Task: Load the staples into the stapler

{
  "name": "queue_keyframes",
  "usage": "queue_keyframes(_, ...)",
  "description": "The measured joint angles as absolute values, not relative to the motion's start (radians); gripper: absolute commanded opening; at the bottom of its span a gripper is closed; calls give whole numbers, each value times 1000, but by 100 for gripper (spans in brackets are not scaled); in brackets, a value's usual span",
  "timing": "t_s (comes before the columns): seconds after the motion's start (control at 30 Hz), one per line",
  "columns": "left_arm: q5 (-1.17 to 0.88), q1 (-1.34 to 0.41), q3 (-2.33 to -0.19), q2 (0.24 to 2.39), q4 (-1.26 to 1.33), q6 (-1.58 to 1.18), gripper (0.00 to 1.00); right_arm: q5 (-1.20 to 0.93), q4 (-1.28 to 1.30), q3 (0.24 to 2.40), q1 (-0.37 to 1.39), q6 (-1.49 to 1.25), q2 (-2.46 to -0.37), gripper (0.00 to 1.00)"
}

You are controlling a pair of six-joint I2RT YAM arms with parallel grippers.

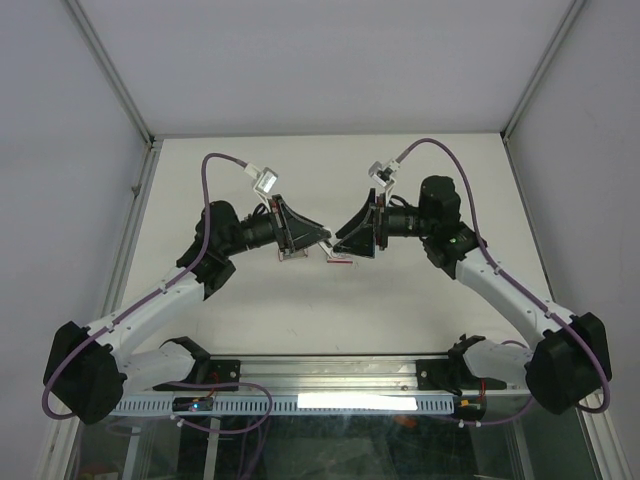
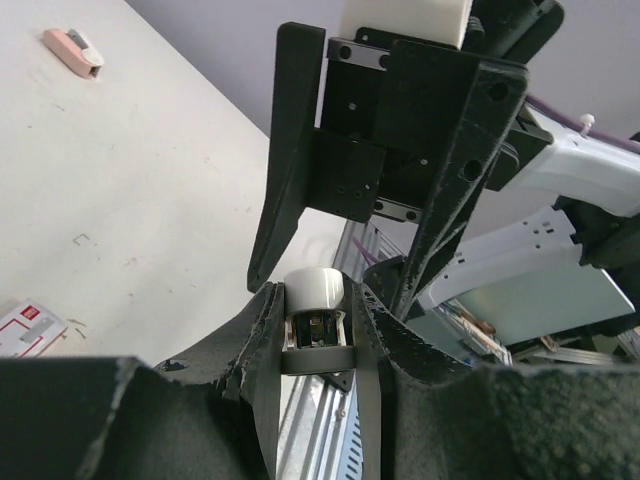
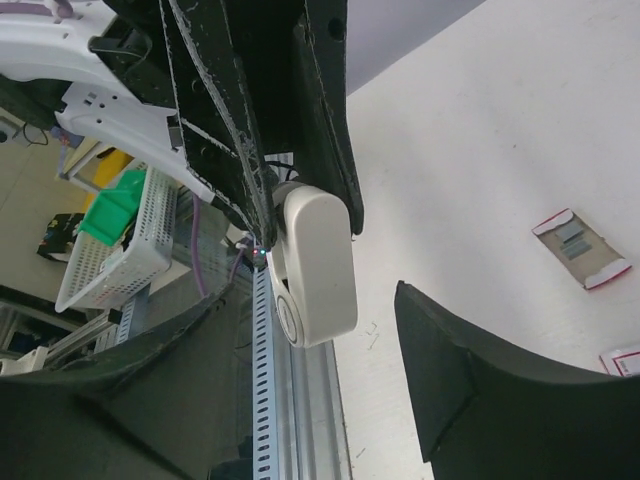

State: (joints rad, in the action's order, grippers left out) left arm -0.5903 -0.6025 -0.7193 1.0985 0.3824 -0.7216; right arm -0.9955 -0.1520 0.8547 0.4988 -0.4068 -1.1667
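A: Item, stapler [image 2: 315,290]?
B: Clamped in left fingers [image 2: 265,330], above worktop [image 3: 480,150].
A: Item, staples [image 3: 575,243]?
B: Flat on worktop, lying aslant, off to one side of spread, empty right fingers [image 3: 470,380]; right arm likely nearer.

I see a pink bar [image 2: 72,52] on the white table [image 2: 150,180], well apart from a red-and-white box [image 2: 28,328]; past the near edge, a white basket [image 3: 120,258] and green bin [image 3: 115,205].
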Motion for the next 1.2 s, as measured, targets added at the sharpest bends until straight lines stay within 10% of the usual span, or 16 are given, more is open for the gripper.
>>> queue_keyframes(0.27, -667, -603, -719, 1097, 414, -723, 0, -1058, -246, 855, 527, -473, -1207, 39)
queue_keyframes(0.4, -686, -603, -719, 1092, 421, -725, 1, -1067, -267, 855, 538, -490, -1211, 7)
queue_keyframes(0.5, -693, -603, -719, 1086, 426, -734, 62, -1078, -284, 855, 539, -496, -1211, 0)
queue_keyframes(0.6, -691, -603, -718, 1080, 430, -736, 85, -1076, -295, 854, 541, -499, -1211, 0)
queue_keyframes(0.9, -686, -603, -701, 1032, 415, -722, 56, -1055, -294, 854, 542, -500, -1211, 0)
queue_keyframes(1.2, -681, -603, -678, 1013, 398, -713, 57, -1054, -297, 852, 539, -505, -1208, 0)
